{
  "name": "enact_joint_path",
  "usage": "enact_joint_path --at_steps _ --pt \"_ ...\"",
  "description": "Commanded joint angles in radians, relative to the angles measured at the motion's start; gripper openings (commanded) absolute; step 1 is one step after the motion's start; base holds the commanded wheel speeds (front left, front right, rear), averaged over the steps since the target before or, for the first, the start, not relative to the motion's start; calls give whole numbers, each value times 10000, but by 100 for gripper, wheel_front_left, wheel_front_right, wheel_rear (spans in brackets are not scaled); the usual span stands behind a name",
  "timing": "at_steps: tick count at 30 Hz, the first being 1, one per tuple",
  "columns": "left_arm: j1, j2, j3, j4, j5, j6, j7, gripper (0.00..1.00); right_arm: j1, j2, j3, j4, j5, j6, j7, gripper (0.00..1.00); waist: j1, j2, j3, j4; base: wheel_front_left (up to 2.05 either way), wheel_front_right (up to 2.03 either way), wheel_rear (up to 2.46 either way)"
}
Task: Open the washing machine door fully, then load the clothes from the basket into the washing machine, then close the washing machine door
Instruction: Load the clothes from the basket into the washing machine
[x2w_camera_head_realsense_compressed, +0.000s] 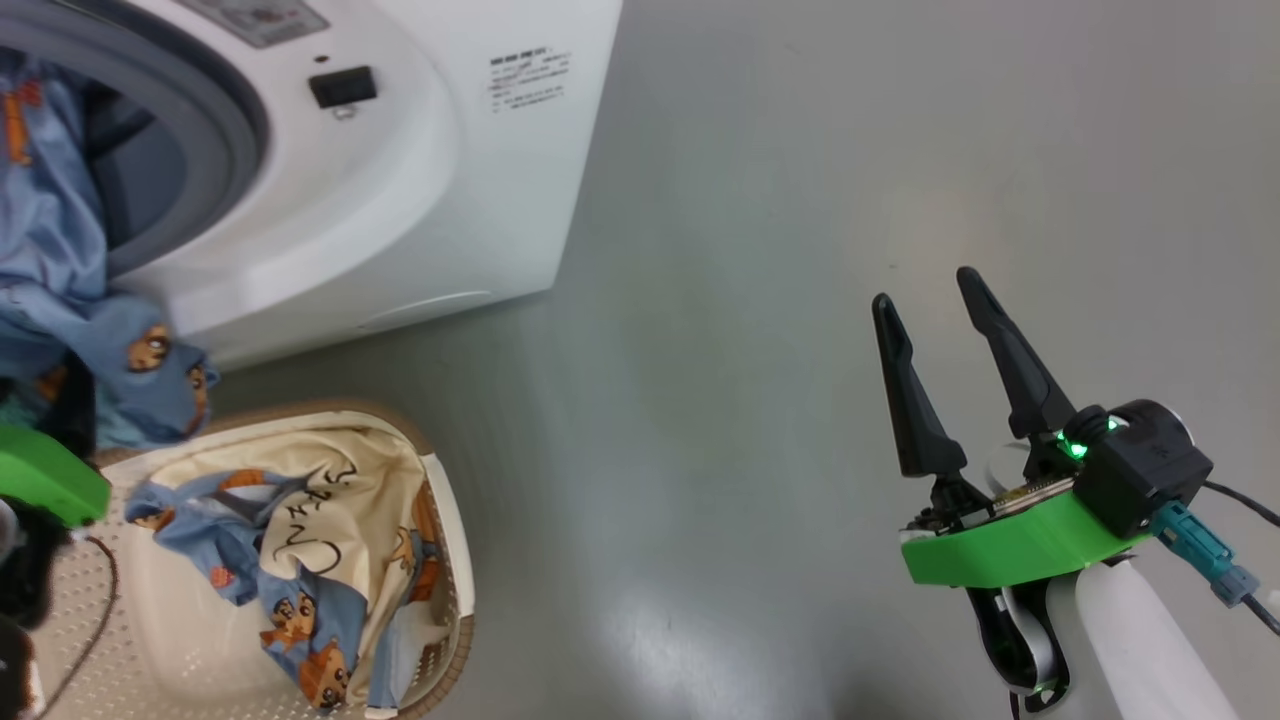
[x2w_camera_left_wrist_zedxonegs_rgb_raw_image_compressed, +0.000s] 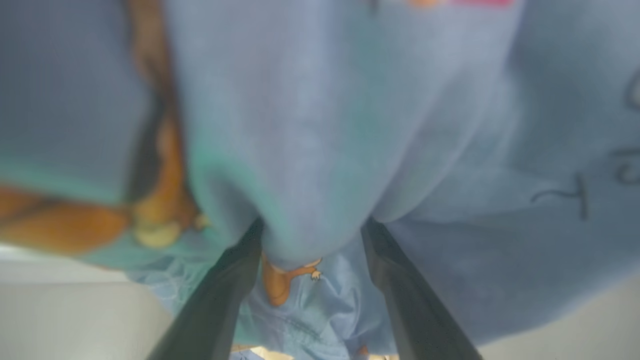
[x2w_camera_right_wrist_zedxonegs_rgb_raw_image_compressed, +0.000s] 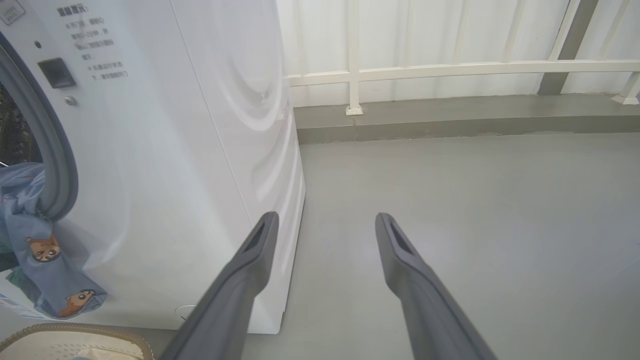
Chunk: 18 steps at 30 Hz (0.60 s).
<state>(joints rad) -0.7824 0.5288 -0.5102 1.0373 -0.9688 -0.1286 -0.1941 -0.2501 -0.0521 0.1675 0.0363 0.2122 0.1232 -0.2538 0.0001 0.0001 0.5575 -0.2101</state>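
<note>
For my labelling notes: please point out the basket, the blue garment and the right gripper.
basket (x2w_camera_head_realsense_compressed: 70, 640), head view, bare perforated side.
blue garment (x2w_camera_head_realsense_compressed: 45, 230), head view, its hanging fold.
right gripper (x2w_camera_head_realsense_compressed: 922, 286), head view, midway between its fingertips.

We see a smooth grey floor (x2w_camera_head_realsense_compressed: 760, 300) with a faint sheen. The white washing machine (x2w_camera_head_realsense_compressed: 420, 200) stands on it, base flat to the ground. The cream basket (x2w_camera_head_realsense_compressed: 170, 620) sits on the floor just in front of the machine. Farther off, a low grey kerb (x2w_camera_right_wrist_zedxonegs_rgb_raw_image_compressed: 450, 120) edges the floor and carries a white railing (x2w_camera_right_wrist_zedxonegs_rgb_raw_image_compressed: 450, 67).
</note>
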Motion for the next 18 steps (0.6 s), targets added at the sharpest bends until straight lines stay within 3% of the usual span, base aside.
enact_joint_path --at_steps 1,2,3,5,6,8,9,10,18 --pt "-229 630 209 -73 -83 -21 -96 100 -91 18 235 -285 37 75 -80 100 -1 -1 224 -178 0 0 0" --pt "-318 703 148 -94 -118 -21 -168 100 -89 18 223 -311 40 75 -80 100 -1 -1 275 -198 0 0 0" --pt "-406 757 105 -122 -149 -21 -268 92 -86 18 205 -334 42 75 -80 100 -1 -1 303 -203 0 0 0" --pt "-520 826 11 -157 -203 -21 -420 69 -74 18 187 -367 56 75 -80 100 -1 -1 347 -214 0 0 0" --pt "-550 847 -34 -161 -234 -21 -476 49 -70 18 184 -375 64 75 -80 100 -1 -1 358 -219 0 0 0" --pt "-574 872 -123 -140 -313 -21 -549 37 -73 18 190 -370 85 75 -80 100 -1 -1 358 -227 0 0 0" --pt "-597 896 -158 -133 -332 -21 -582 23 -84 18 195 -360 99 75 -80 100 -1 -1 354 -231 0 0 0" --pt "-614 912 -202 -133 -331 -21 -610 0 -100 18 199 -351 114 75 -80 100 -1 -1 342 -232 0 0 0" --pt "-168 727 -825 -586 -677 -21 -669 0 -135 18 217 -148 203 75 -80 100 -1 -1 -65 0 0 0 0"
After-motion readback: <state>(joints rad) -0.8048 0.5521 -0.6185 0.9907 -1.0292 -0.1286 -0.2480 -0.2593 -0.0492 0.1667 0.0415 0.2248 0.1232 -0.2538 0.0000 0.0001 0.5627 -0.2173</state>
